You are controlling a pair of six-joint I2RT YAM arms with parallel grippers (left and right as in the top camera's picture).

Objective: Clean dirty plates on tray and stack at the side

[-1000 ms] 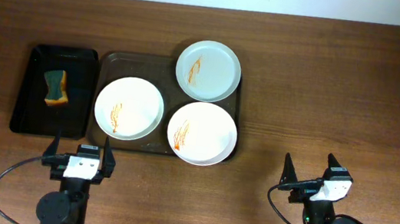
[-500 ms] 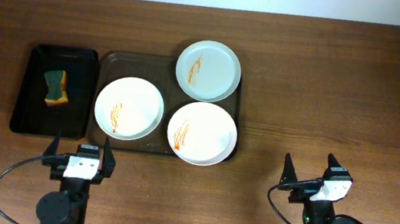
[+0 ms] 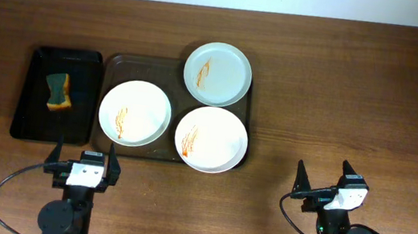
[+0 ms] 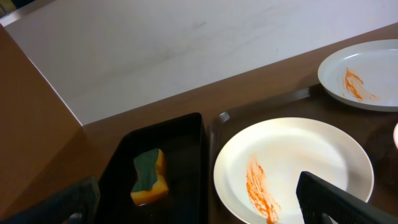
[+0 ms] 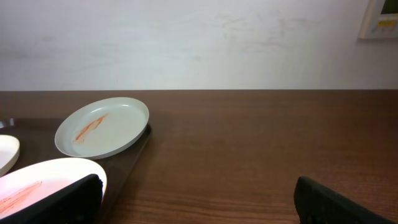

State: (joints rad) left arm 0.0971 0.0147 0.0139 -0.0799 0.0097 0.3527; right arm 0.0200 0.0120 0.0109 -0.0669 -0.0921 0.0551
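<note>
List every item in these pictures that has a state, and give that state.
Green plate: orange smear, dirty, unstacked.
Left white plate: orange smear, dirty.
Right white plate: orange smear, dirty.
Sponge: lying in black tray, untouched.
Left gripper: open, empty.
Right gripper: open, empty.

I count on the tabletop (image 3: 358, 88): three orange-stained plates (image 3: 135, 113) (image 3: 211, 139) (image 3: 217, 74), one brown tray (image 3: 145, 65), one black tray (image 3: 28, 122), one green-and-yellow sponge (image 3: 58, 91).

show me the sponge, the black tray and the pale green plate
sponge (image 3: 58, 91): overhead view, middle of its green top.
black tray (image 3: 52, 127): overhead view, bare floor on the robot's side of the sponge.
pale green plate (image 3: 217, 74): overhead view, its middle, right of the orange smear.
</note>
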